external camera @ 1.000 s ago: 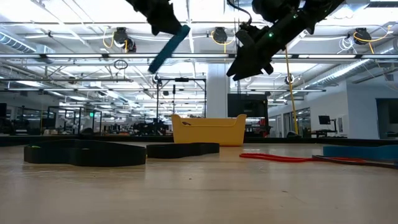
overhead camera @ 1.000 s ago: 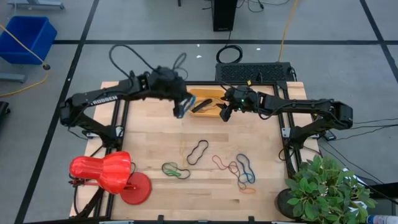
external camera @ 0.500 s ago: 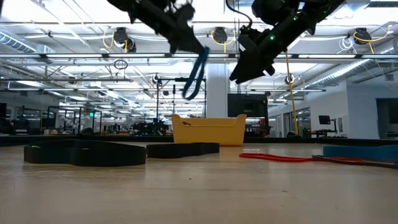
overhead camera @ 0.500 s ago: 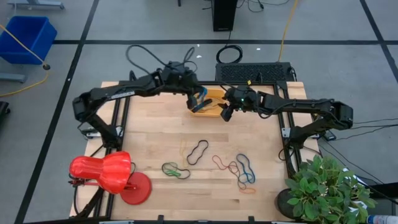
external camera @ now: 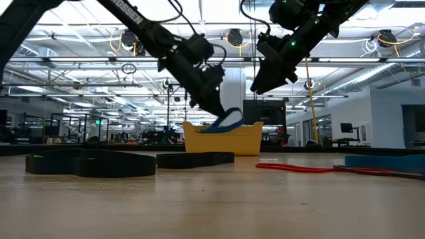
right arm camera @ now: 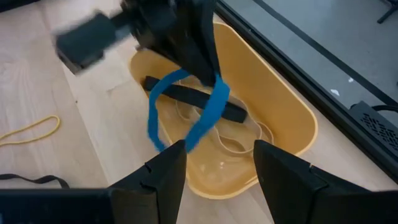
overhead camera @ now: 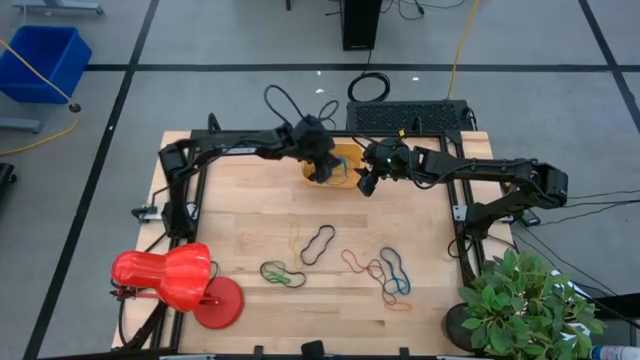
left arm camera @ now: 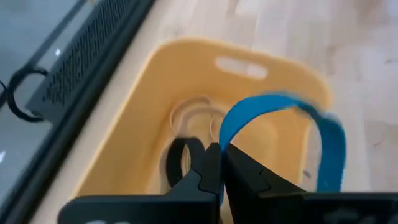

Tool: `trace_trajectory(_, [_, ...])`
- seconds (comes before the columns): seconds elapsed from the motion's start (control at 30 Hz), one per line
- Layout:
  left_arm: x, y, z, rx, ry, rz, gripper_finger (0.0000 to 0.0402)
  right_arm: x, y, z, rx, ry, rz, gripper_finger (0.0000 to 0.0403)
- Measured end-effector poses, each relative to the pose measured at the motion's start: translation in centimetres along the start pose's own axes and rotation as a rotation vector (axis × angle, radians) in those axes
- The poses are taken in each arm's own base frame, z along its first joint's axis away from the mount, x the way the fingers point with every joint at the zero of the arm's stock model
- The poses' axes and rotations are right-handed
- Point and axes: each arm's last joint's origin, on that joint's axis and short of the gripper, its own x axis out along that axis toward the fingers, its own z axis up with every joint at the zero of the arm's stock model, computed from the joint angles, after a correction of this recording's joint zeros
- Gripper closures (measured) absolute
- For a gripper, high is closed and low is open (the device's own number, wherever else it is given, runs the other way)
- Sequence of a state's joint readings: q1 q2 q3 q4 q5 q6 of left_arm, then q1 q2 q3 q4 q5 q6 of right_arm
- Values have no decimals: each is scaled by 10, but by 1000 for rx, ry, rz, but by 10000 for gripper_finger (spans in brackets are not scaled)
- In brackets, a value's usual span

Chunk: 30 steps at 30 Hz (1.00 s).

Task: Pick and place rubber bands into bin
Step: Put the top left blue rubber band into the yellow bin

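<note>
Nearest the lower edge of the high view, the loose thin elastic rubber bands (black, green, red, blue, orange) lie scattered on the pale wooden table top, lower centre to lower right, w/ a red desk lamp at lower left. Further up, upper centre of the frame, sits the small shallow orange-yellow plastic bin. The key relation: the wide blue rubber band sticks out sideways from the left gripper's fingertips, a tilted loop partly across the bin's front rim, its lower end at about rim level in the low view. Left gripper's fingers are pressed together, pinching the band, so letting go should prob. drop it in w/o further travel. A black strip-like band and a few tan loops already lie on the bin floor. Left arm reaches in from the left side of the frame, wrist pitched down over the bin. The right gripper hovers just right of the bin, raised, fingers spread, holding nothing; it's aimed at the bin too. Left is the arm at work, right waits.
</note>
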<state>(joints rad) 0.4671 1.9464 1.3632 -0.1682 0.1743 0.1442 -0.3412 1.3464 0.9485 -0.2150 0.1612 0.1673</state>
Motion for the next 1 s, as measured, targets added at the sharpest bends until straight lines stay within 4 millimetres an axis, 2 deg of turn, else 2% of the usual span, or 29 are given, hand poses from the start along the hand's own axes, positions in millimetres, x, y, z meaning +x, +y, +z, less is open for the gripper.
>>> trace_trajectory(0.1, [9,1,-6,-4,26,-3,396,0,0,0,-4,0,0,222])
trace_trajectory(0.2, [14,1,-9,-22,35,0,387,0,0,0,-4,0,0,222])
trace_trajectory(0.37, [14,2,-9,-27,39,46,372,0,0,0,-4,-1,0,222])
trace_trajectory(1.0, [14,1,-9,-27,42,68,367,0,0,0,-4,-1,0,222])
